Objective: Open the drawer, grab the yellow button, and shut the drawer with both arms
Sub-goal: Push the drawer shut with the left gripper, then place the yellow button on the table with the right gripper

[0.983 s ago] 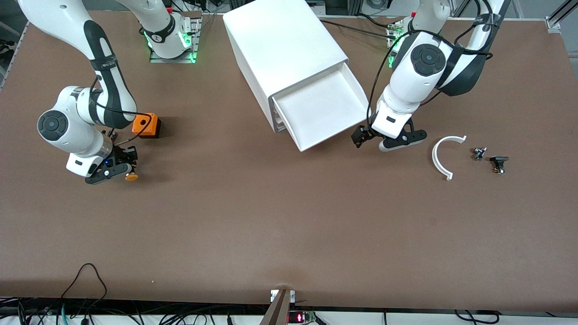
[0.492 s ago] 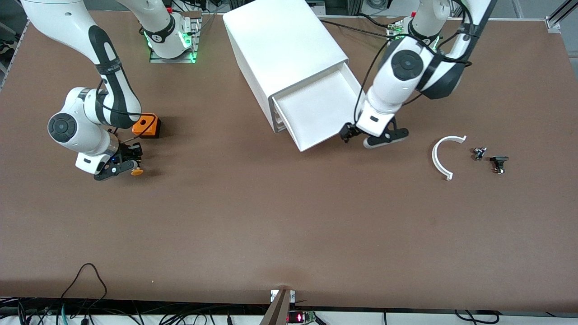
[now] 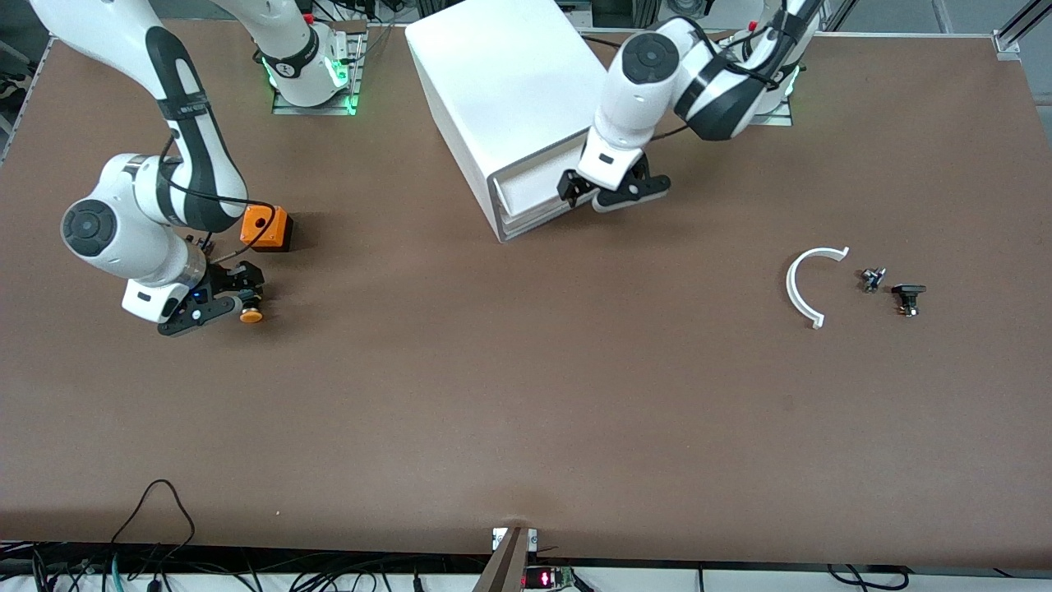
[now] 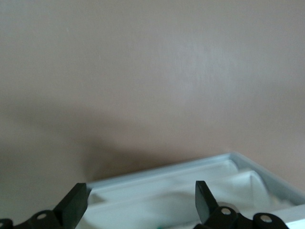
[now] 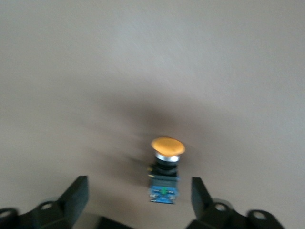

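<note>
The right claw [image 3: 220, 298] has just spread, leaving the button [image 5: 165, 174] on the table beside the orange cube [image 3: 266, 228] — while the left claw [image 3: 612, 191], spread too, has pushed the drawer [image 3: 526, 187] nearly shut.

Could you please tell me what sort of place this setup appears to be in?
Most likely a robotics lab bench: two white jointed robot arms are bolted along a broad brown table, loose cables trail along the table's edge, and small parts lie about, such as an orange mushroom-capped push-button.
</note>
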### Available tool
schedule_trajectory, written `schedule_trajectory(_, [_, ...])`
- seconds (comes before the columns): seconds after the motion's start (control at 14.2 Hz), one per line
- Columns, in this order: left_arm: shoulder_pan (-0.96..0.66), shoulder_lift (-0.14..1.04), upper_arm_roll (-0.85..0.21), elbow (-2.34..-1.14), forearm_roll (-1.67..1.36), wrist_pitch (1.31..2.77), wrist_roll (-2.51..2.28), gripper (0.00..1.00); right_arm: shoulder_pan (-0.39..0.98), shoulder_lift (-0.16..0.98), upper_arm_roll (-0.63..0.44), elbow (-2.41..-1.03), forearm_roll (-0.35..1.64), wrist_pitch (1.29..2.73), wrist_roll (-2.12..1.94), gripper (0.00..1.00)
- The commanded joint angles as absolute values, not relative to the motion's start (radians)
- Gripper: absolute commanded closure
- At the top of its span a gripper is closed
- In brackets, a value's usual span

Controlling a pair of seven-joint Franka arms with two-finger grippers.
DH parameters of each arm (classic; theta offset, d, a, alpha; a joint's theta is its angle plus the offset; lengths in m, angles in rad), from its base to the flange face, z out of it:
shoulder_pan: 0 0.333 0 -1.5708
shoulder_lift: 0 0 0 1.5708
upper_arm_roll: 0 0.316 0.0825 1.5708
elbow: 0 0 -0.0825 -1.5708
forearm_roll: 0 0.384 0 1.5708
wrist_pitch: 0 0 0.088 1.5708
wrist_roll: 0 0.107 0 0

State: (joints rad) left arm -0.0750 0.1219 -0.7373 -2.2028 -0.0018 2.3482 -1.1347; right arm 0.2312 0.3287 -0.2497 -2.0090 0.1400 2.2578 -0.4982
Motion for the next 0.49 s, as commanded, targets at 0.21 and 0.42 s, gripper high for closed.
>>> schedule_trajectory(0.21, [-0.067,0.064,-0.818,-2.249,-0.144,2.330,-1.146,0.00,0.216,0.310,-0.164,-1.766,0.201,1.990,-0.329,0.00])
schedule_trajectory(0.42, [-0.040,0.064,-0.810,-2.246,-0.153,2.327,-1.129,0.00,0.224,0.284,-0.126,-1.682,0.199,1.863,-0.162,0.00])
